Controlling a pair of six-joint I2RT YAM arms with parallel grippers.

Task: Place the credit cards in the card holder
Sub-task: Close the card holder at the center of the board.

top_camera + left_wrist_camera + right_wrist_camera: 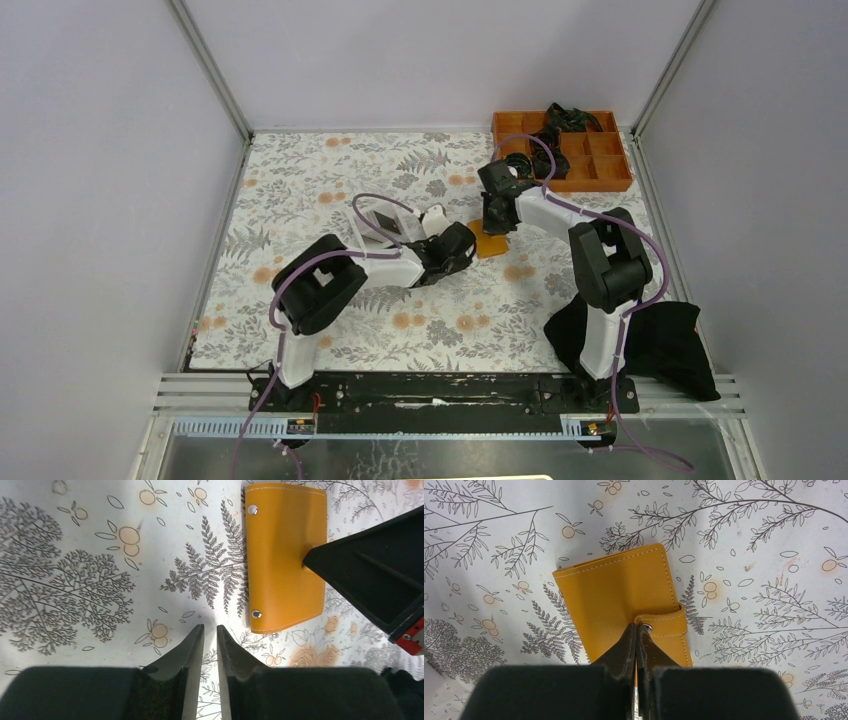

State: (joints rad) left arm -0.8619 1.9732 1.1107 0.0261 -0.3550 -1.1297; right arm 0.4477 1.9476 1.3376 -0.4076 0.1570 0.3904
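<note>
2 snaps (pixel 253 510) stud the unmarked card holder (pixel 285 560); no writing legible.

floral-patterned table (pixel 300 200), orange card holder (pixel 491 243), white box (pixel 385 225), orange tray (pixel 610 178), black cloth (pixel 670 340)

Walled lab test cell (pixel 120 150), floral-clothed table (pixel 300 190)
</note>
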